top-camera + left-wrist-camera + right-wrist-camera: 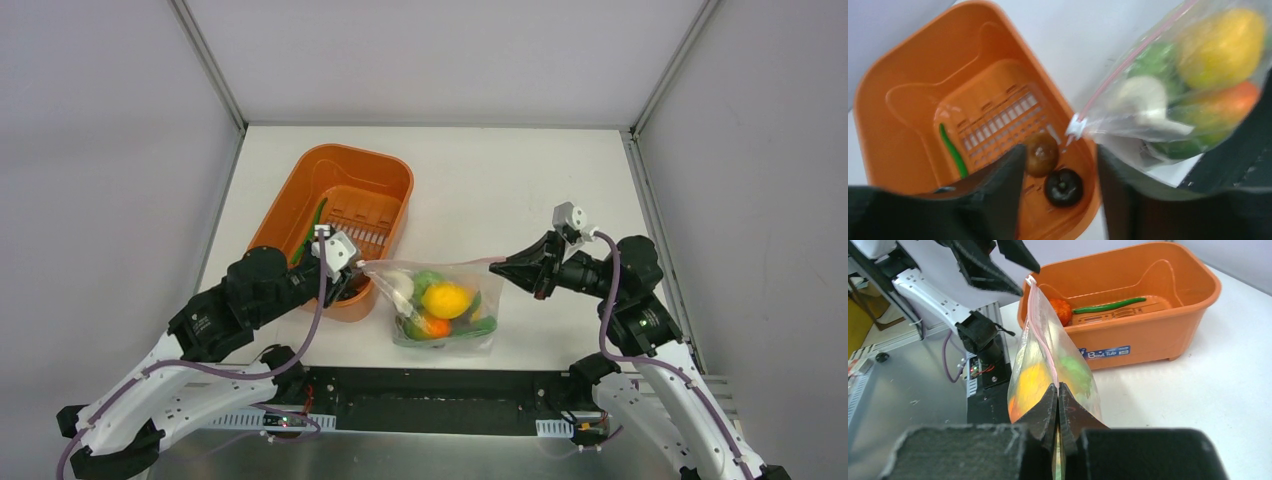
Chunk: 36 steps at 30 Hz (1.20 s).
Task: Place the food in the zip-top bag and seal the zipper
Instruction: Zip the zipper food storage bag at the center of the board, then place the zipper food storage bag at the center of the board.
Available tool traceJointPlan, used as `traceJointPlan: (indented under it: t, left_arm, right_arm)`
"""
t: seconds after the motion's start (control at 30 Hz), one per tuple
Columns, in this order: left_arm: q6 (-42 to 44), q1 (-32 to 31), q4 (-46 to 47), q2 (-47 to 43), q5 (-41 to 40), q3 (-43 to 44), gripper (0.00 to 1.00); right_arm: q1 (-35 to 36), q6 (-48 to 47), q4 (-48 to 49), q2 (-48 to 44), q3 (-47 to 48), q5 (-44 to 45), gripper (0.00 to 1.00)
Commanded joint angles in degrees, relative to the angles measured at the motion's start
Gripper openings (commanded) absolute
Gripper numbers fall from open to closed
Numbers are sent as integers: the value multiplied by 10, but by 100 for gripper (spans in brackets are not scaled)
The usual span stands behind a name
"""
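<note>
The zip-top bag [445,308] hangs stretched between my two grippers, holding a yellow fruit [446,299], an orange fruit [437,327], green pieces and a pale piece. My right gripper [503,265] is shut on the pink zipper [1040,335] at the bag's right end [1057,390]. My left gripper [352,270] is open at the bag's left corner, beside the white slider [1075,125], holding nothing [1060,167]. In the orange basket [300,190] lie a long green pod [953,150], a brown round fruit [1042,152] and a dark purple fruit [1063,187].
The orange basket [1158,340] stands at the left, right behind the bag's left end. The white table [520,180] extends behind and to the right. Grey walls close in both sides. The black base rail [440,395] runs along the near edge.
</note>
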Motion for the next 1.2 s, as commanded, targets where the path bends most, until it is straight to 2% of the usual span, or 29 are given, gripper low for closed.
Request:
traceJointPlan:
  t: [0.0, 0.07, 0.1, 0.37, 0.5, 0.6, 0.73, 0.9, 0.93, 0.97, 1.0, 1.03, 1.07, 1.17]
  left_arm:
    - [-18, 13, -7, 0, -39, 11, 69]
    - [-26, 13, 13, 3, -18, 21, 91]
    - [-30, 13, 24, 4, -10, 25, 98]
    - [-59, 13, 92, 10, 12, 23, 99]
    - [-70, 13, 95, 25, 11, 16, 99]
    - [-79, 13, 107, 27, 16, 1, 99]
    - [-83, 14, 121, 26, 19, -14, 99]
    - [-80, 13, 133, 28, 21, -18, 99]
    - [-80, 13, 134, 29, 24, -18, 99]
    - [-81, 13, 135, 29, 28, -17, 99]
    - [-82, 13, 135, 28, 32, -16, 99]
    - [-83, 13, 134, 29, 35, -15, 99]
    - [-85, 14, 132, 28, 36, -15, 99]
    - [-89, 13, 133, 22, 34, -21, 99]
  right_arm:
    - [-5, 6, 59, -4, 36, 64, 0]
    - [-6, 0, 59, 13, 61, 98, 0]
    - [-5, -5, 53, 26, 81, 118, 0]
    - [-8, -59, 2, 190, 284, 251, 0]
    - [-8, -93, -57, 233, 342, 220, 0]
    - [-8, -120, -89, 203, 278, 145, 0]
    - [-8, -121, -143, 113, 167, 41, 0]
    - [-8, -98, -139, 20, 72, -19, 0]
    - [-8, -96, -145, 10, 68, -6, 2]
    - [-8, -97, -156, 5, 69, 8, 13]
    - [-8, -97, -167, 2, 74, 18, 36]
    - [-8, -96, -177, 0, 80, 23, 53]
    - [-8, -93, -184, 0, 89, 23, 59]
    - [-8, -80, -180, -9, 109, -3, 68]
